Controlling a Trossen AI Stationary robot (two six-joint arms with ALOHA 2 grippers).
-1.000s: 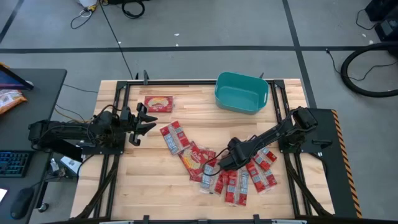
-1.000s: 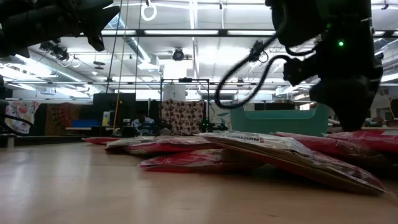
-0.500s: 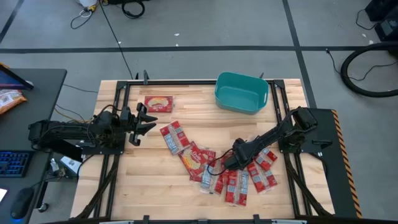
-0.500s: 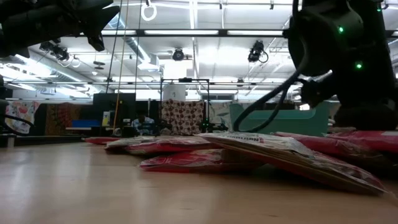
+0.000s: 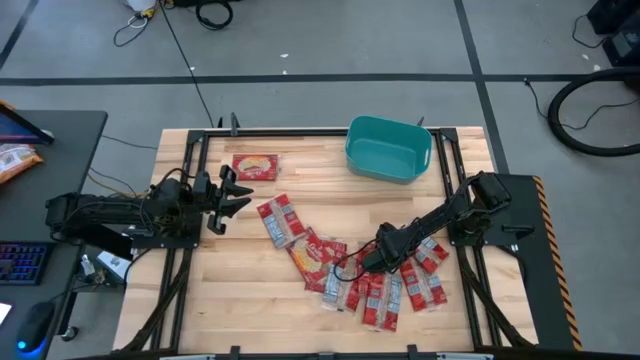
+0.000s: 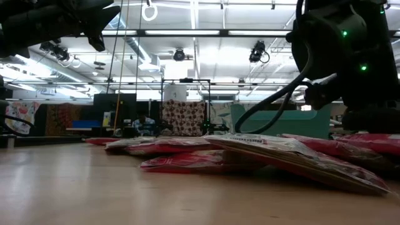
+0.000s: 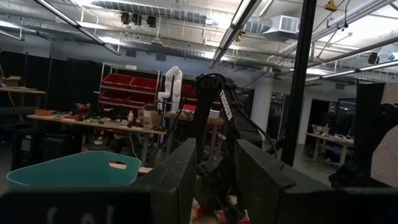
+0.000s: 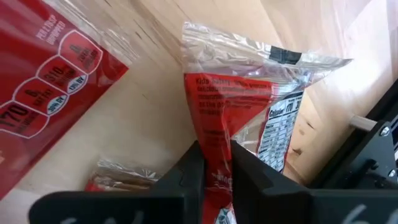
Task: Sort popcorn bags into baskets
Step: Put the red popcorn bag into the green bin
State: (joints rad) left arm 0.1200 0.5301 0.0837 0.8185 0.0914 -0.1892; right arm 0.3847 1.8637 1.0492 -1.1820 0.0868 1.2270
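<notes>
Right gripper (image 8: 214, 163), lower centre, fingers pinching a flat red popcorn bag (image 8: 239, 112) to lift it basketward; left gripper (image 5: 228, 194) idles with fingers parted.

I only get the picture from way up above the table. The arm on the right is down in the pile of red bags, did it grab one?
Observer: Yes. In its wrist view the right gripper is pinched shut on a popcorn bag, holding it by one edge.
Operator: Is the bag lifted up?
Observer: One end is. It stands tilted above the wooden table, with another bag lying flat beside it.
Operator: What about the other arm?
Observer: The left gripper waits open, raised above the table. Its camera sees the teal basket ahead.
</notes>
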